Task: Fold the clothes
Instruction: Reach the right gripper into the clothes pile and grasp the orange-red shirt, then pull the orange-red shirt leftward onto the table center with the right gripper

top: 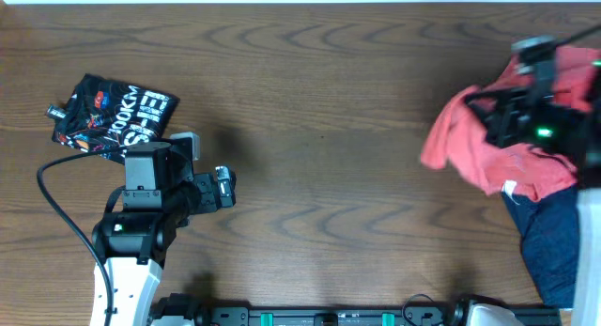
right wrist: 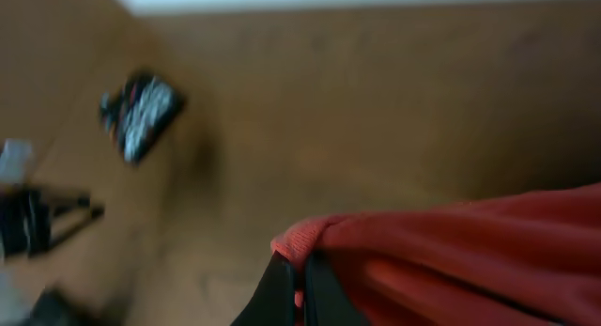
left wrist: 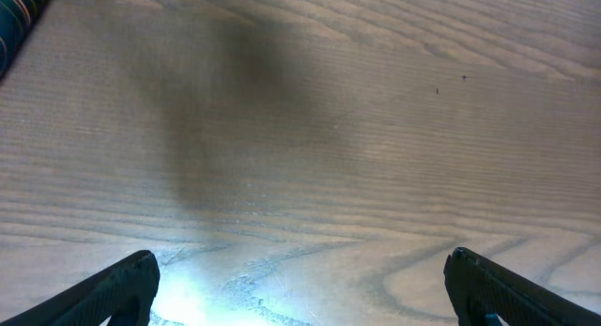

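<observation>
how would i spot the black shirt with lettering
Look at the left end of the wooden table. The black T-shirt lies there alone in a compact bundle. Unlike the coral-red shirt and navy shirt on the right, it carries white lettering.

Overhead, the table is evenly lit and sharp, with one faint shadow left of centre. The left wrist view has a broad dark shadow and white glare low down. The right wrist view is blurred in the background.
</observation>
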`<state>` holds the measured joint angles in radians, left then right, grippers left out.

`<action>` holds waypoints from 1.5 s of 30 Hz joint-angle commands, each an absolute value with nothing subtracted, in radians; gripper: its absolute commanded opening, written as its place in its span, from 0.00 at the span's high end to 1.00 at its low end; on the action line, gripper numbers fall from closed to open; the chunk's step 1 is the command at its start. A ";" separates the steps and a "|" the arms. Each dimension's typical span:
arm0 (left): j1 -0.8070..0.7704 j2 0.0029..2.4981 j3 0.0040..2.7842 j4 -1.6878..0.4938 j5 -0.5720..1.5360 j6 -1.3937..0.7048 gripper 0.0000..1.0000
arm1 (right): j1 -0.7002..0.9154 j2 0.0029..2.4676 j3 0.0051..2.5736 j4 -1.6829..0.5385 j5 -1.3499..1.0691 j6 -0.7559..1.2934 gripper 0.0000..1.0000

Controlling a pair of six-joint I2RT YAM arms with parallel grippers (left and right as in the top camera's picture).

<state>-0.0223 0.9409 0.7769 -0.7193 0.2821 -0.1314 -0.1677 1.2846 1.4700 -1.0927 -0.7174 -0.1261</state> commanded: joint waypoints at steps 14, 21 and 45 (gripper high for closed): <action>-0.018 0.940 0.796 -0.681 0.285 -0.137 0.02 | 0.487 1.605 1.287 -0.522 -0.459 0.071 0.99; -0.018 0.940 0.796 -0.649 0.285 -0.137 0.02 | 0.584 1.695 1.287 -0.406 -0.226 0.167 0.01; -0.425 1.482 0.796 -0.291 0.333 -0.780 0.02 | -0.067 1.464 1.289 -1.070 0.019 0.357 0.01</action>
